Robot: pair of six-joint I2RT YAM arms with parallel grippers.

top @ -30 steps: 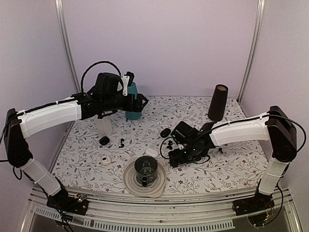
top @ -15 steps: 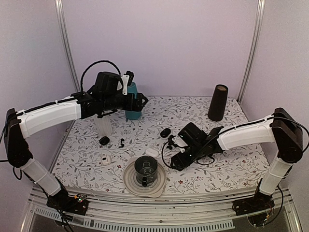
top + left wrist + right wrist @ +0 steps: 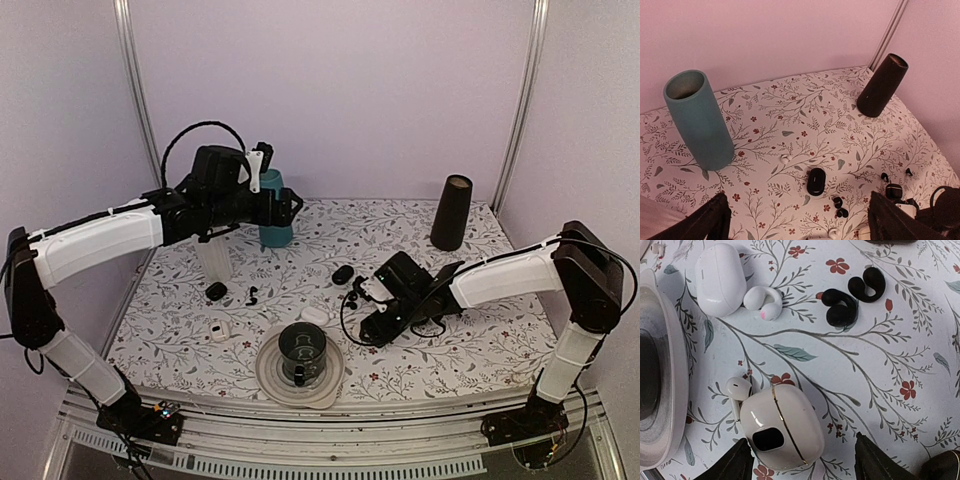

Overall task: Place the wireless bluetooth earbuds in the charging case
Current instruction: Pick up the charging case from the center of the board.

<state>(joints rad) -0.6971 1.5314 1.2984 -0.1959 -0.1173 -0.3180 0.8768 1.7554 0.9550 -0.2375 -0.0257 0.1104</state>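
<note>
Black earbuds (image 3: 840, 307): two, side by side on table (image 3: 900, 340), at 1 o'clock of cream case (image 3: 782, 425).
Right gripper (image 3: 802, 467): jaws spread, at 6 o'clock of that case.
Left gripper (image 3: 800, 225): jaws spread wide, raised beside teal cup (image 3: 700, 120).

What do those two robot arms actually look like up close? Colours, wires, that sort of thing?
The left arm and right arm have white tube-like shells with black joints. The left gripper and right gripper are black, each with two dark pointed fingers. A black cable loops above the left wrist.
</note>
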